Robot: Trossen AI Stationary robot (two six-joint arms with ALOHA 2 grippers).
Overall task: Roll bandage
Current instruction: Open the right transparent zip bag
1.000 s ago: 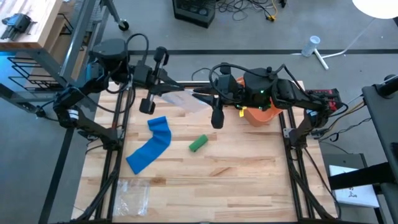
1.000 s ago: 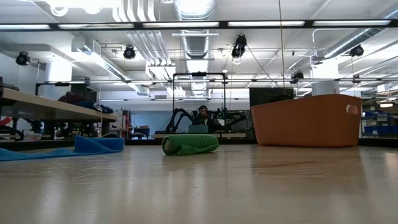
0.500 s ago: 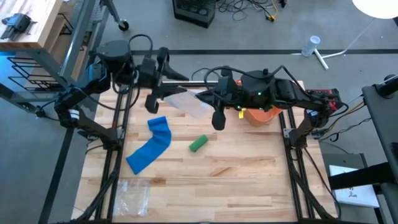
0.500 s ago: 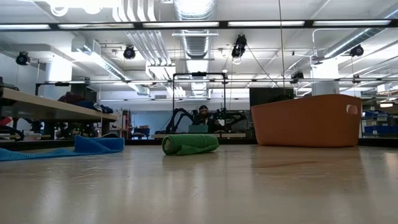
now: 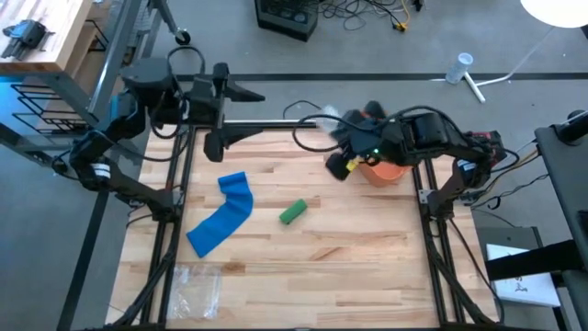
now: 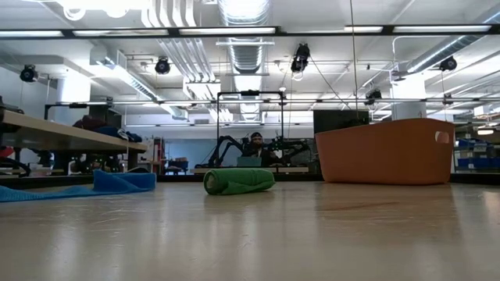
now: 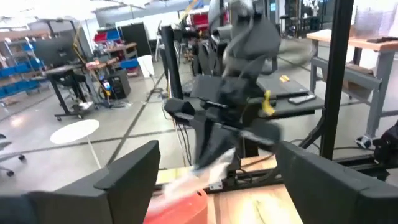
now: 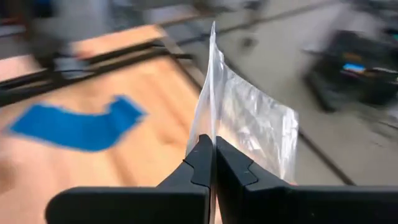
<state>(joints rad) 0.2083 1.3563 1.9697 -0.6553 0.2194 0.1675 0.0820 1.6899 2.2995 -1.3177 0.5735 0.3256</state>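
Though motion-blurred, right tool [image 8: 211,163] on clear bag [image 8: 245,127].

We look straight down on the whole table [image 5: 303,248] from high above; level across its top at board height; and from each wrist, near the fingers, outward over it. All views share the table.

1. The rolled bandage [image 5: 293,212] is green.
2. The flat cloth strip [image 5: 222,224] is bright blue.
3. The bin [image 6: 383,151] is orange.
4. The surface [image 5: 349,257] is pale wood with a plank pattern.
5. The bag [image 8: 249,124] is clear plastic.
6. Both arms are dark.
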